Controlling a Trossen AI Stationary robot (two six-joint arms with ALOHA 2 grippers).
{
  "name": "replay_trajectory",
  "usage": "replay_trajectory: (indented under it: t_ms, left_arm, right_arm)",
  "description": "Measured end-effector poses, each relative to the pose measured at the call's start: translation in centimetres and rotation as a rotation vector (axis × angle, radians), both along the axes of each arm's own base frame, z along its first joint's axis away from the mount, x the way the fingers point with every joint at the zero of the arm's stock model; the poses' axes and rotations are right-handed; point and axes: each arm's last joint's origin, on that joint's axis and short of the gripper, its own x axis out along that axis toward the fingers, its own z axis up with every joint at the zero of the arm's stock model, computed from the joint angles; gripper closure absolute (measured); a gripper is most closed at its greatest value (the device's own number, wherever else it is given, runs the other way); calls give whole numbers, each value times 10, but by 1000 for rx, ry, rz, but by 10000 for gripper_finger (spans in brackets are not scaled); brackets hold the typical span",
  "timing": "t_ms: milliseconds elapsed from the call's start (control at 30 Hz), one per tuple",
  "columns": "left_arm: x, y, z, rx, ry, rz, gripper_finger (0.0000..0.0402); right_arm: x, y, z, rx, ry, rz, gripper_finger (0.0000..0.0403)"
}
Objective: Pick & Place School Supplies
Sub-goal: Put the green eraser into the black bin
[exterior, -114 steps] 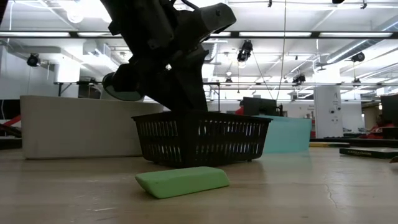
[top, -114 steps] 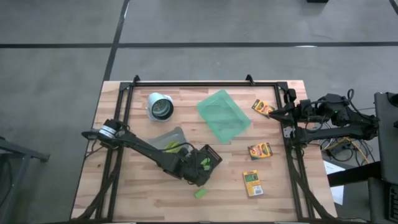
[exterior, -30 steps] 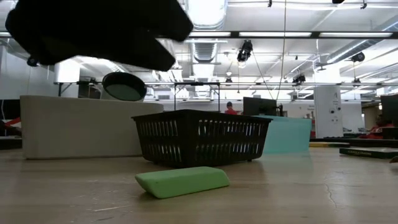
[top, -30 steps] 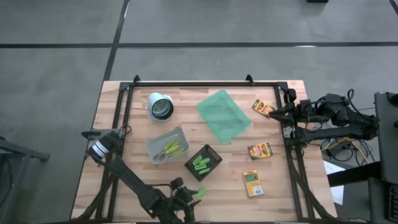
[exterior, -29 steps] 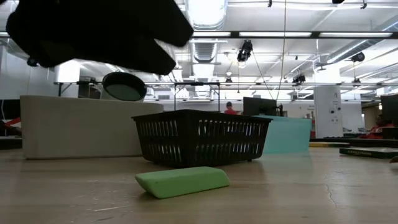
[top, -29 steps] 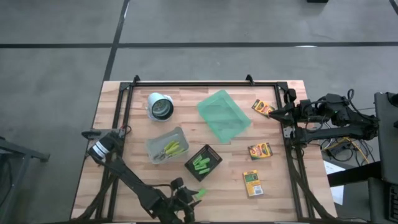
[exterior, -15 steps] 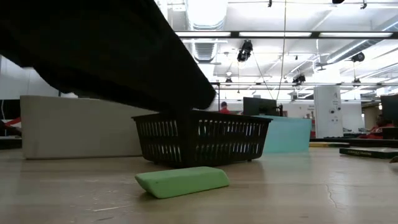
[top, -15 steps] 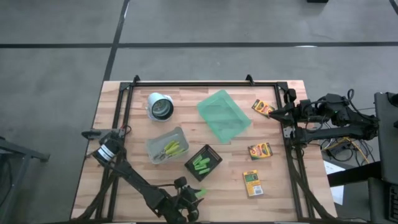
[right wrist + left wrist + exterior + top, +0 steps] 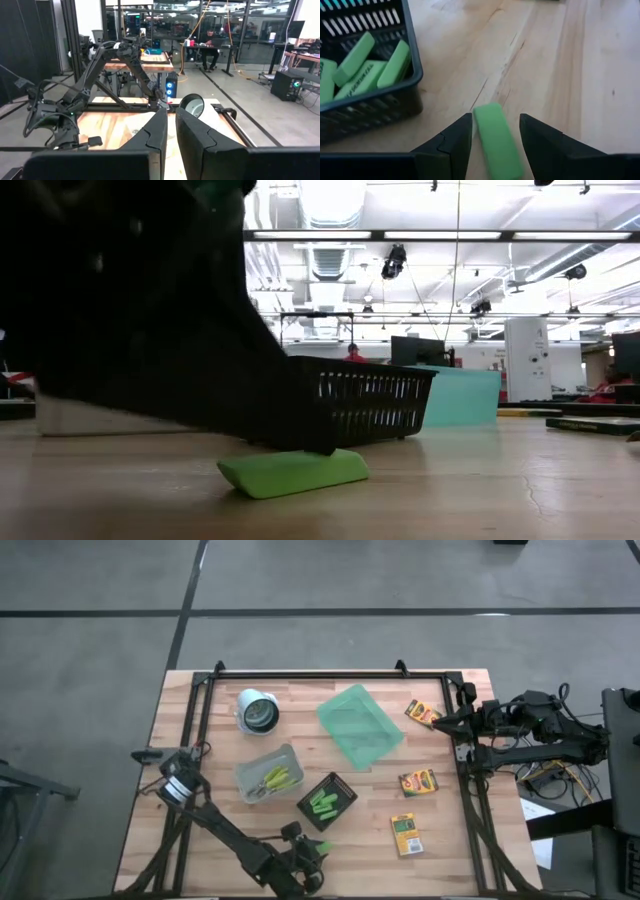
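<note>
left gripper (image 9: 492,137) has dropped, fingers open astride the green stick (image 9: 494,137) beside the basket (image 9: 395,107); next, close.

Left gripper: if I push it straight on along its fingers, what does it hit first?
Probably the loose green eraser-like stick lying on the table. The left gripper is open with that stick between its fingers, so it meets this first. The black basket sits off to the side, seemingly out of line.
</note>
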Motion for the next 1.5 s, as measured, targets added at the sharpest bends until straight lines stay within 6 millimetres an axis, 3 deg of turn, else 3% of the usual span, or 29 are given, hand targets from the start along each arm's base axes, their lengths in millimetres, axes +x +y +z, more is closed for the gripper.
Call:
replay_trajectory:
  t_ms: [500,1500]
  left_arm:
    - [4,8,-5,-107,71,8,232]
    - [5,8,-5,-148,80,13,232]
  right_arm:
    - [0,0,0,0,1,0,367]
    - [0,0,0,0,0,0,367]
